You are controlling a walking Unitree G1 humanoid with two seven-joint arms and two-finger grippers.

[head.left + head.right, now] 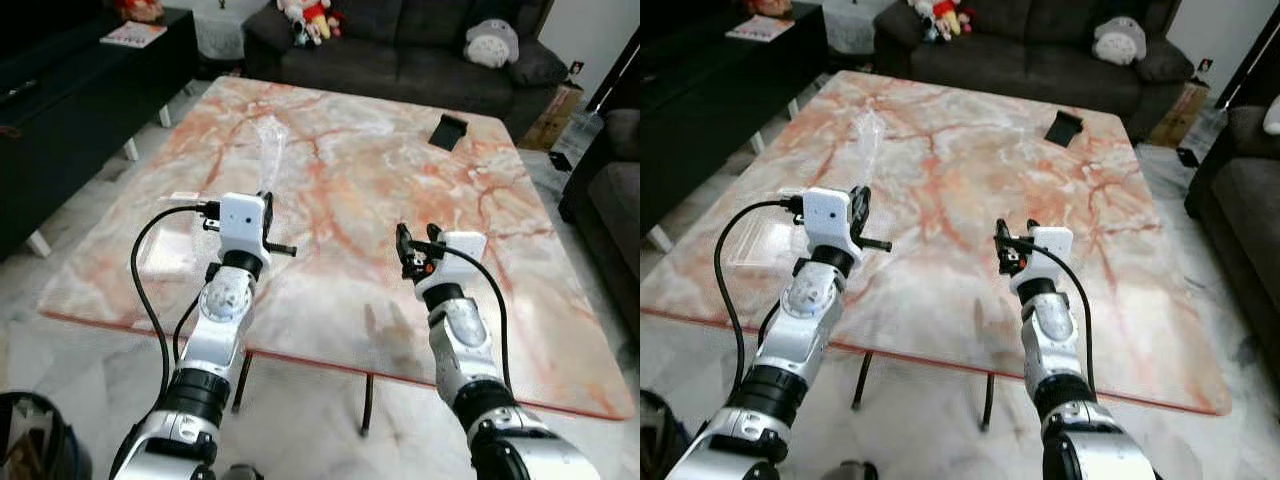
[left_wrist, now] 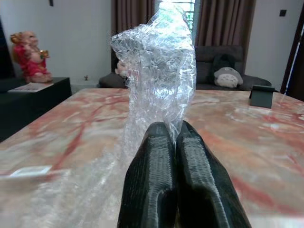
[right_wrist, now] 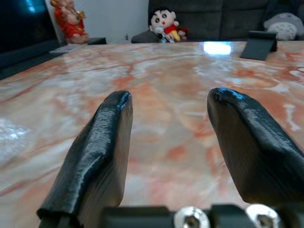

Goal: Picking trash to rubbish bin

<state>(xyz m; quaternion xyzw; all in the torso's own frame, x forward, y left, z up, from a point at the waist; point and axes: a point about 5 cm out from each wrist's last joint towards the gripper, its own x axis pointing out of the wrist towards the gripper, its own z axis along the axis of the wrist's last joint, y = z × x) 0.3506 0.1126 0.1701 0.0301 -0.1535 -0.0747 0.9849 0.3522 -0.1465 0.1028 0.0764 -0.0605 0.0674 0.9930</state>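
One marble tabletop carries one sheet of clear bubble wrap, which stands upright over its left half, more clear plastic lying to the left of it, and one small black stand near the far edge. The left claw is pinched tight on the wrap's lower end. The right claw hovers low over the tabletop, fingers wide apart and holding nothing.

Crinkled clear plastic wrap, glossy marble table
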